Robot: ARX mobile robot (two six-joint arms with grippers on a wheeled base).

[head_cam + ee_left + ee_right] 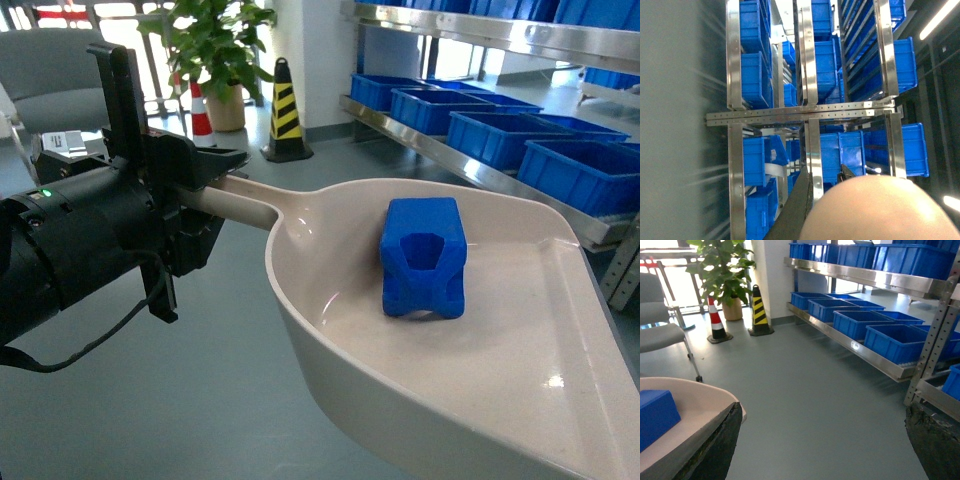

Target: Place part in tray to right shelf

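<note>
The cream tray (480, 380) fills the lower right of the head view, held level above the floor. The bright-blue part (425, 258) rests inside it near the back wall, its recessed face toward me. My left gripper (212, 185) is shut on the tray's round handle (245, 200). In the left wrist view the handle (880, 210) bulges between the dark fingers (797, 210). My right gripper (825, 412) is open and holds nothing, just right of the tray (695, 400) and the part (655, 415). The shelf (470, 160) stands to the right.
Large blue crates (500, 135) line the shelf's low level, and more fill the rack (805, 112) in the left wrist view. A potted plant (725, 270), striped cones (759, 310) and a grey chair (660, 330) stand behind on the grey floor.
</note>
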